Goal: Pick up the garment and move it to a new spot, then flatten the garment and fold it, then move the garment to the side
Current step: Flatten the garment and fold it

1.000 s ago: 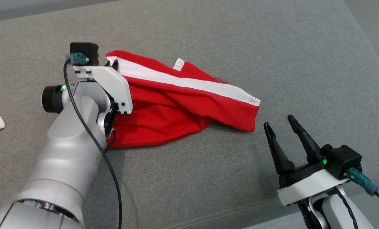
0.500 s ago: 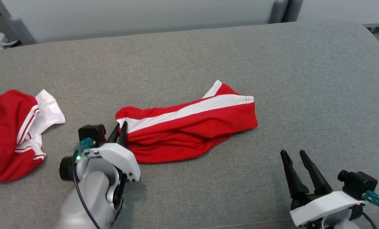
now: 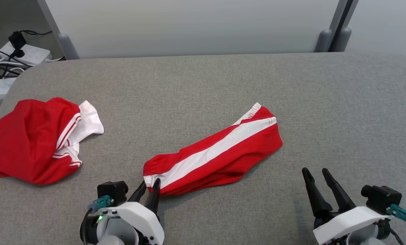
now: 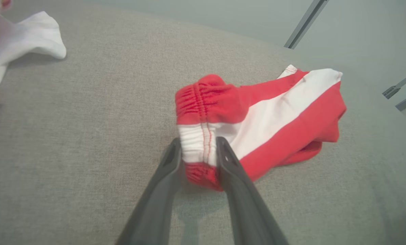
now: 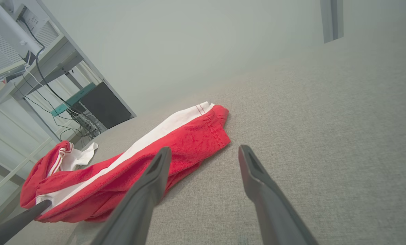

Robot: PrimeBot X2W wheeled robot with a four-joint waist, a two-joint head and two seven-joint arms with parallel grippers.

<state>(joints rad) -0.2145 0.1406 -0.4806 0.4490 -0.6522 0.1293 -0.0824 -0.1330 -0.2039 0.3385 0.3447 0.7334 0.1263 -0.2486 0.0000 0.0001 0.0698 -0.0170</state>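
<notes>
The garment (image 3: 223, 153) is a pair of red shorts with a white side stripe. It lies stretched diagonally across the middle of the grey cushion (image 3: 203, 85), waistband toward me. My left gripper (image 3: 150, 185) is at the waistband corner, fingers parted. In the left wrist view the garment (image 4: 274, 115) has its white waistband patch between the spread tips of the left gripper (image 4: 197, 146), resting on the cushion. My right gripper (image 3: 314, 172) stands open at the lower right, apart from the leg hem. The right wrist view shows the right gripper (image 5: 204, 149) open with nothing inside, just right of the garment (image 5: 138, 160).
Another red and white garment (image 3: 36, 143) lies bunched at the cushion's left end. A power strip with cables (image 3: 26, 51) sits on the floor beyond the far left corner. Grey panel posts (image 3: 332, 37) stand behind the cushion. Bare cushion spreads to the right.
The head camera has tilted up, so the whole picture shifted. The garment now lies drawn out long toward me. My left fingers, pinched together before, have spread. The right gripper stays open.
</notes>
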